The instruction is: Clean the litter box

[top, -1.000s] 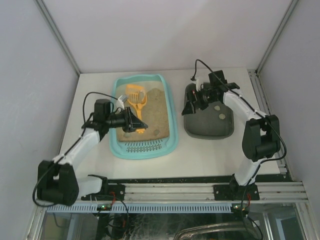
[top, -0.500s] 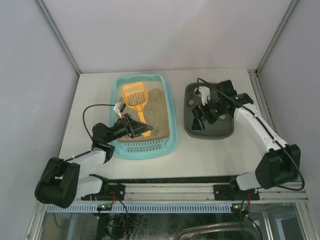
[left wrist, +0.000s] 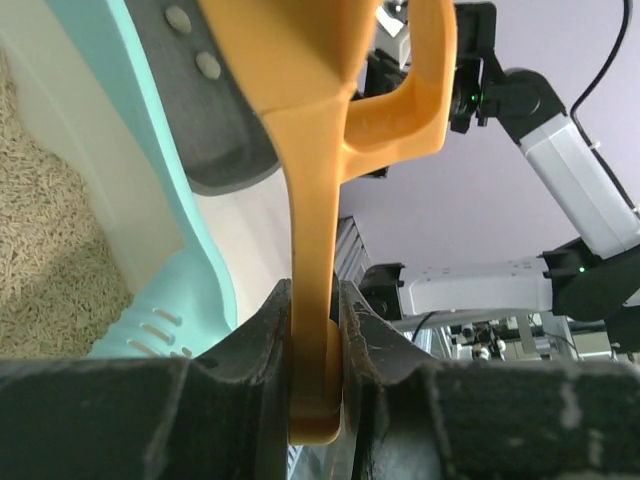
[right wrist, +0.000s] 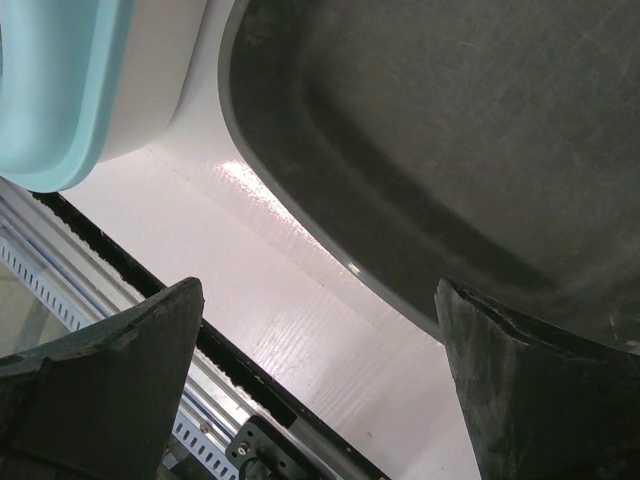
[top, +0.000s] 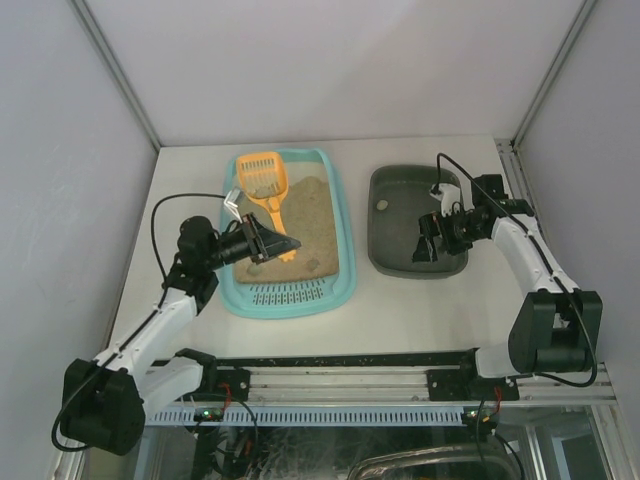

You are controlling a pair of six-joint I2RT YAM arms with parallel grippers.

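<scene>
Scooping step: left fingers (left wrist: 245, 375) pinch the handle of the orange scoop (top: 263, 178) over the litter box (top: 349, 262) (centre-left of frame, on the worktop). Right fingers (right wrist: 90, 390) are spread above the grey tray (top: 400, 232). Next likely needs a level carry rightward.

orange scoop (left wrist: 310, 200) head and most of litter box (left wrist: 205, 270) out of frame (left wrist)

The white worktop (top: 420, 305) carries two trays side by side. The light turquoise litter box (top: 288, 298) lies on the left half, its slotted grate end toward the near edge. The smaller dark grey tray (top: 400, 245) lies to its right, not touching it, with a strip of bare worktop between.
</scene>
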